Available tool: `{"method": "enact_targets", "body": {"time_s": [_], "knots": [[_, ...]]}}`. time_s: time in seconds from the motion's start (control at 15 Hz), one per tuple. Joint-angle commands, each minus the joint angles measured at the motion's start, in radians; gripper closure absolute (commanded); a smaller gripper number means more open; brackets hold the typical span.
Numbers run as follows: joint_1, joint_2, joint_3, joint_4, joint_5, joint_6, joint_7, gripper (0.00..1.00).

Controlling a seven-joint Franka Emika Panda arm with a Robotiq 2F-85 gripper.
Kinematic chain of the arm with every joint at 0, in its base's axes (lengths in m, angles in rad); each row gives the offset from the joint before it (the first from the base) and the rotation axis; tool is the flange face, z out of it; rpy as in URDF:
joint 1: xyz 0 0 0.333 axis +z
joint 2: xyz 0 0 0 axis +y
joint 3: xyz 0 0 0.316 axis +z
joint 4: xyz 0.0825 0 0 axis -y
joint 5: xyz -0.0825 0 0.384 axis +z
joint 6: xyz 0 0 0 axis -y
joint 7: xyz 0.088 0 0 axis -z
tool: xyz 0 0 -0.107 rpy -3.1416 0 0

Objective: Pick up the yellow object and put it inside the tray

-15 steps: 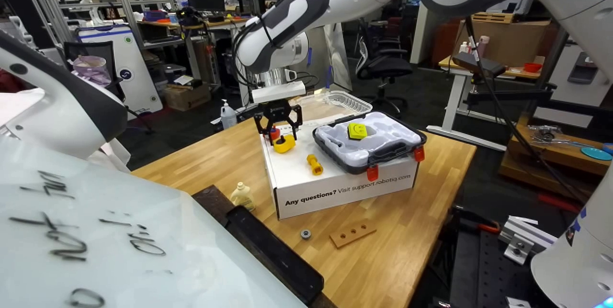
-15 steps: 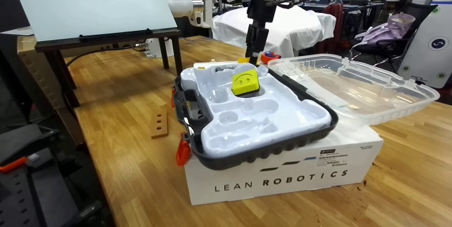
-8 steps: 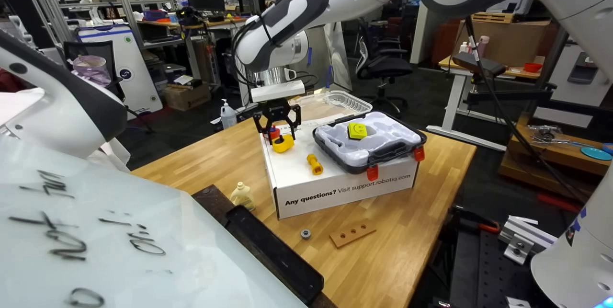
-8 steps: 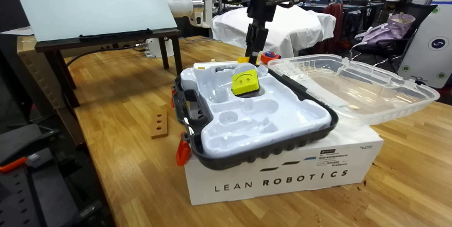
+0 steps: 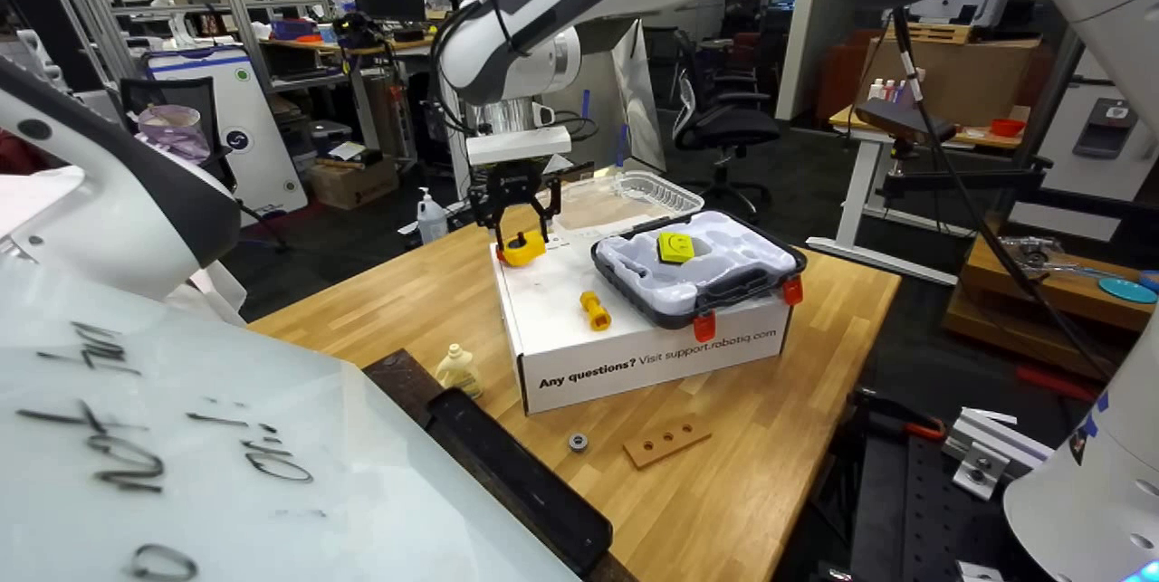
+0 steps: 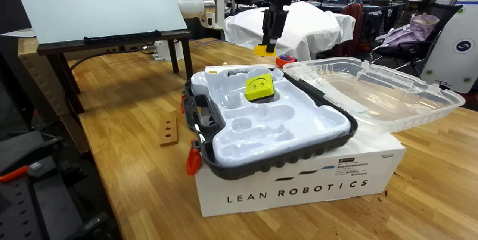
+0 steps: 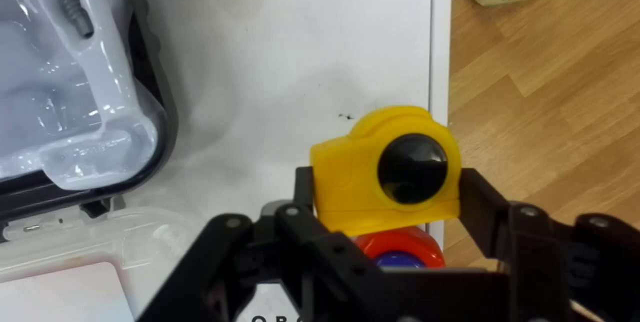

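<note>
The yellow object is a rounded toy with a black disc on its face. My gripper is shut on it, one finger on each side. In both exterior views the gripper holds the yellow object above the white box, near its far edge. The tray is a pale, shallow moulded tray with hollows, set in an open black case on the white box. It lies to one side of the gripper in the wrist view, and the held object is outside it.
A yellow-green smiley block sits in the tray. An orange-yellow bolt-shaped piece and a red-and-blue toy lie on the white box. The case's clear lid is open. A cream bottle and drilled wooden strip are on the table.
My gripper has risen with the yellow object in it, lifting it off the box top. The tray, smiley block and bolt-shaped piece have not moved.
</note>
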Motion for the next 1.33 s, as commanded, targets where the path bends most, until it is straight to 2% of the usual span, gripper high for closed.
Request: {"method": "enact_targets", "body": {"time_s": [0.0,0.33,0.73,1.27], "knots": [[-0.003,-0.094,0.008,-0.114,0.01,0.001,-0.046,0.54],[0.007,-0.227,0.008,-0.275,0.017,0.015,-0.073,0.54],[-0.005,-0.387,-0.012,-0.481,0.034,0.049,-0.027,0.54],[-0.038,-0.474,-0.055,-0.7,0.087,0.127,0.052,0.54]]}}
